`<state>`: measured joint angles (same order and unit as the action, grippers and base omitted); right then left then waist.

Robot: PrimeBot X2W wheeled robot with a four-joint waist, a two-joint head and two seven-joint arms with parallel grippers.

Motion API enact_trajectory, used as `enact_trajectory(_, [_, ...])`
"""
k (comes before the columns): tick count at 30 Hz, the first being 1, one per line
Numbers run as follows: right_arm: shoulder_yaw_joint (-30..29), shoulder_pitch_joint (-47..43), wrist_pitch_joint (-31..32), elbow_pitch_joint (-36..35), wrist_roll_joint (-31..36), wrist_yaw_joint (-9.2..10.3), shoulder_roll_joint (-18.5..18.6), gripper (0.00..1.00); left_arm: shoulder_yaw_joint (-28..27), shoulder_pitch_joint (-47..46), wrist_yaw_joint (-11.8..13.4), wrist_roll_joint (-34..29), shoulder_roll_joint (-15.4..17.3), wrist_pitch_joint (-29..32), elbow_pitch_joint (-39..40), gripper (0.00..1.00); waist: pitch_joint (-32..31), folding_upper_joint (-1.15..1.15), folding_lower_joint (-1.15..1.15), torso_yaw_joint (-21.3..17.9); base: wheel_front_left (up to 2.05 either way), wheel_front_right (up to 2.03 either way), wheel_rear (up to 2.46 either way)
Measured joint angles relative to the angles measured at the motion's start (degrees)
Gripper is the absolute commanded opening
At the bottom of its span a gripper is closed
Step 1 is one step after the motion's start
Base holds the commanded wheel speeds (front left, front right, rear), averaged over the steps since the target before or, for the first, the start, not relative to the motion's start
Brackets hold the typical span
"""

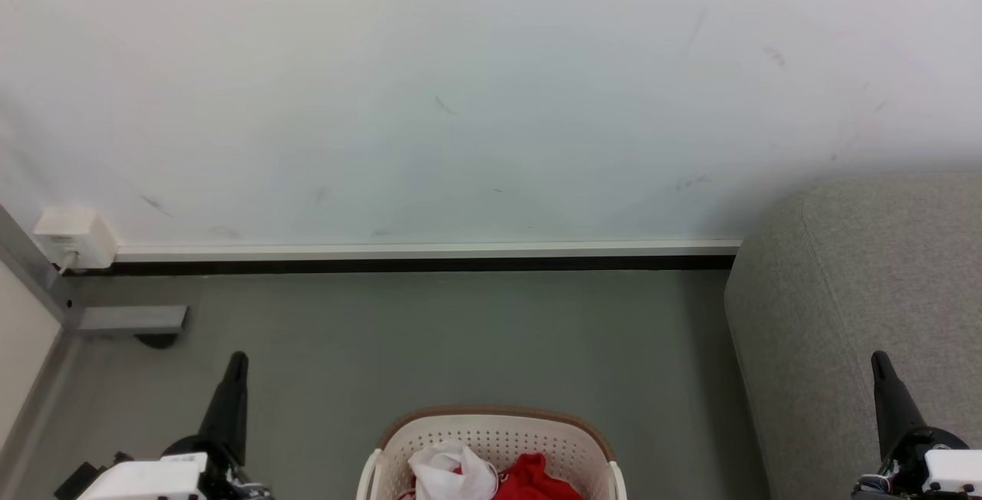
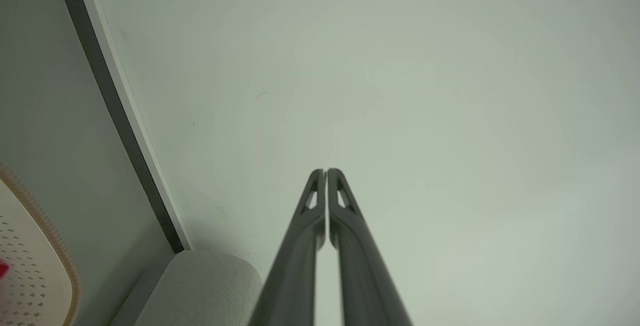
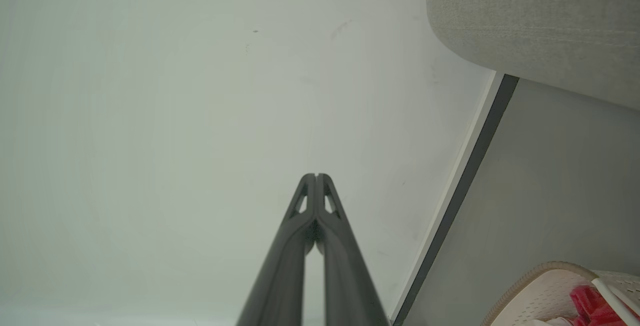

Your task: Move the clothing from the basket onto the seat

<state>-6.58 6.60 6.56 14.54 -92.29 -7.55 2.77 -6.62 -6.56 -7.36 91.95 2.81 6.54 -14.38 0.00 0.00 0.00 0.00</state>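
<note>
Left claw [image 1: 238, 363], right claw [image 1: 879, 363] closed empty, one basket [image 1: 499, 413] holding clothing [image 1: 537, 478], one seat [image 1: 859, 293]

Right arm's jaws are shut: the two dark fingers [image 3: 285, 266] rise from the bottom edge and meet at their tips, with nothing between them, against a pale, lightly scuffed wall [image 3: 150, 91]. A white skirting board [image 3: 467, 161] with a dark strip beneath runs diagonally down the right side, dividing the wall from grey floor [image 3: 525, 191], and the grey textured seat [image 3: 540, 21] occupies the upper right corner, its rounded edge and seam line visible. The basket [image 3: 545, 291] is cut off at the lower right corner, showing perforated cream wall and brown rim, with red clothing [image 3: 590, 303] inside it.
</note>
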Motion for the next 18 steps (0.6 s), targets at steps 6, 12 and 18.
enact_trajectory(6, [0.0, 0.0, 0.0, 0.0, 0.0, 0.0, 0.0, 0.0, 0.0, 0.0, 0.0, 0.0, 0.0, 0.0, 0.0, 0.0, 0.0, 0.0, 0.0, 0.0, 0.0, 0.0, 0.0])
enact_trajectory(12, [0.0, 0.0, 0.0, 0.0, 0.0, 0.0, 0.0, 0.0, 0.0, 0.0, 0.0, 0.0, 0.0, 0.0, 0.0, 0.0, 0.0, 0.0, 0.0, 0.0, 0.0, 0.0, 0.0])
enact_trajectory(18, [0.0, 0.0, 0.0, 0.0, 0.0, 0.0, 0.0, 0.0, 0.0, 0.0, 0.0, 0.0, 0.0, 0.0, 0.0, 0.0, 0.0, 0.0, 0.0, 0.0, 0.0, 0.0, 0.0])
